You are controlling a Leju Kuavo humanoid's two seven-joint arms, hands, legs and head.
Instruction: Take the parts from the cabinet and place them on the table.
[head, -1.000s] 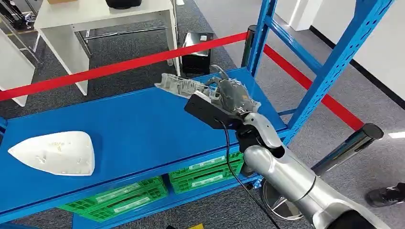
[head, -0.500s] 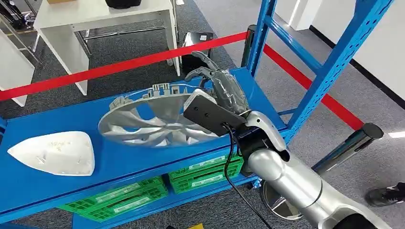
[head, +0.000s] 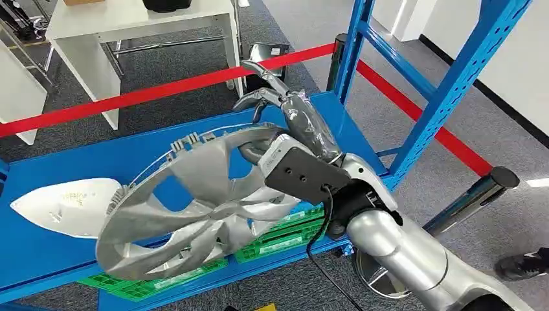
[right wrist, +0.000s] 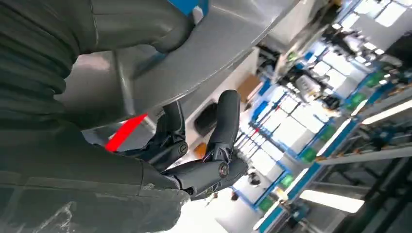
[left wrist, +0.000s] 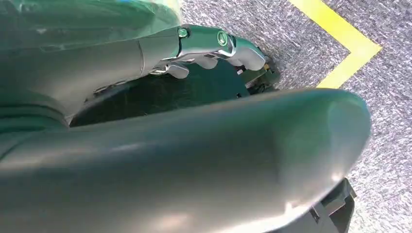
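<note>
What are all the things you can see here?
Wheel cover: one, silver, lifted off the blue shelf, tilted.
White part: one, lying on the shelf's left side, partly behind the wheel cover.
Shelf: one, blue.
Crates: green, under the shelf.
Barrier tape: red, behind the shelf.
Table: one, white, far back.
Shoe: one, dark, a person's, on the floor at right.
Right hand: grips the wheel cover's rim.
Left hand: hanging above grey carpet.
</note>
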